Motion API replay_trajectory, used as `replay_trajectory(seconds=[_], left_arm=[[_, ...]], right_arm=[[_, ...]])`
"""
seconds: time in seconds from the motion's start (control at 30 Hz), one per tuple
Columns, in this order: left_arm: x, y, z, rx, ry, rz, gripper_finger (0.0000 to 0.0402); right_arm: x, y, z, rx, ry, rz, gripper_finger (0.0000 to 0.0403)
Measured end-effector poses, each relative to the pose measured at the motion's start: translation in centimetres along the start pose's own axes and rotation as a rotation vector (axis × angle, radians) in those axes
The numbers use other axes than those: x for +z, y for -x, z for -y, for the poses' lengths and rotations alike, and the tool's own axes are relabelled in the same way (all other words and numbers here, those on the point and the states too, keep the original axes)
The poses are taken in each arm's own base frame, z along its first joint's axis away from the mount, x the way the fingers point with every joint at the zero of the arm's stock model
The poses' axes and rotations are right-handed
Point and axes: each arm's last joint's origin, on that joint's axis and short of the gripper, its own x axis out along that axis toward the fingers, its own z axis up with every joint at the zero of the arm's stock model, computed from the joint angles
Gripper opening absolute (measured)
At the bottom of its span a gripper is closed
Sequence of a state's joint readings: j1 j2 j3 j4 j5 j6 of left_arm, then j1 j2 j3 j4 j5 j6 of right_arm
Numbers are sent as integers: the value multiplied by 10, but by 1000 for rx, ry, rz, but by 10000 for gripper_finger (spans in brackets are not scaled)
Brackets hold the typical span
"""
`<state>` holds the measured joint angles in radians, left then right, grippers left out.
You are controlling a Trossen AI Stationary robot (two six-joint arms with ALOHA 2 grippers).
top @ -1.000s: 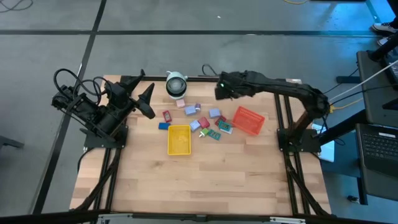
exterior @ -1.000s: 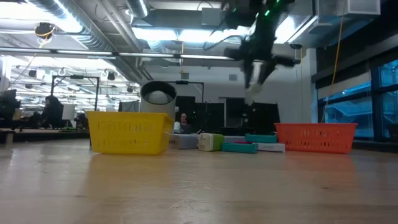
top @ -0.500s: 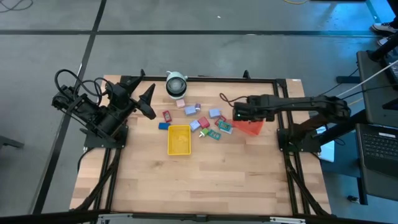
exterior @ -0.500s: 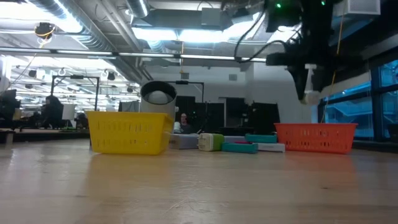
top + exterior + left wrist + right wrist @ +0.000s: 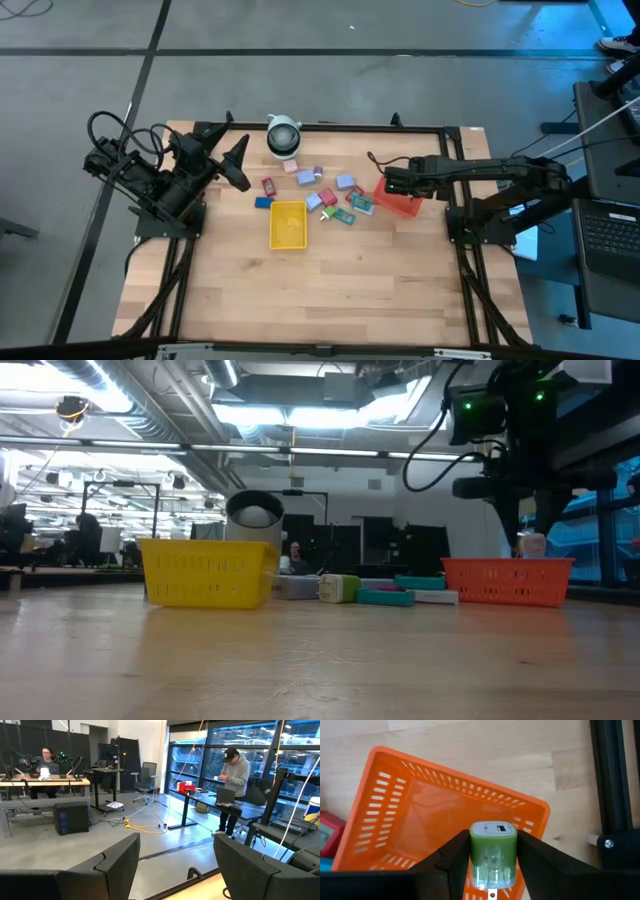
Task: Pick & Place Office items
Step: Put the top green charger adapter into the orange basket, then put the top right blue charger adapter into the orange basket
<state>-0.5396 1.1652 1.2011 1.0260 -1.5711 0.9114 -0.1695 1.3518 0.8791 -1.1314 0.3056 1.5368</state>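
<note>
**Green-topped block pinched above the orange basket**

On the wooden counter (image 5: 330,290), taking its centre as the clock's hub in the overhead view, the near half lies bare wood. Just toward 9 o'clock of the hub sits the yellow basket (image 5: 287,224), its mesh wall facing the low camera.

Beyond it, from about 11 to 1 o'clock, the loose office items (image 5: 330,195) lie scattered: a blue block (image 5: 263,202) beside the yellow basket's far corner, a red packet (image 5: 268,185) past that, lavender blocks (image 5: 345,182) and teal-green packets (image 5: 345,216) spread toward the orange basket (image 5: 402,202) at roughly 2 o'clock. In the low view several of these rest in a row between the two baskets.

The right pincer (image 5: 492,857) hangs over the orange basket, its two dark fingers pressed against the sides of a small block with a green top and a clear lower body (image 5: 493,851), held above the basket's open inside.

The left pincer (image 5: 236,160) waits at about 10 o'clock, by the counter's far-left corner, its fingers spread wide and holding nothing.

Farthest off, at 12 o'clock on the counter's far edge, stands a white round object with a dark centre (image 5: 283,136).
</note>
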Motion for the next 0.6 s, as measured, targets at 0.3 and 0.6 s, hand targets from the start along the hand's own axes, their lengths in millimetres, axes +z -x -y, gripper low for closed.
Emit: replay_trajectory(seconds=[0.3, 0.6], left_arm=[[0, 0, 0, -2, 0, 0, 251], [-1, 1, 1, -3, -32, 0, 251]], right_arm=[[1, 0, 0, 1, 11, 19, 193], [-10, 23, -56, 593, 397, 134, 194]])
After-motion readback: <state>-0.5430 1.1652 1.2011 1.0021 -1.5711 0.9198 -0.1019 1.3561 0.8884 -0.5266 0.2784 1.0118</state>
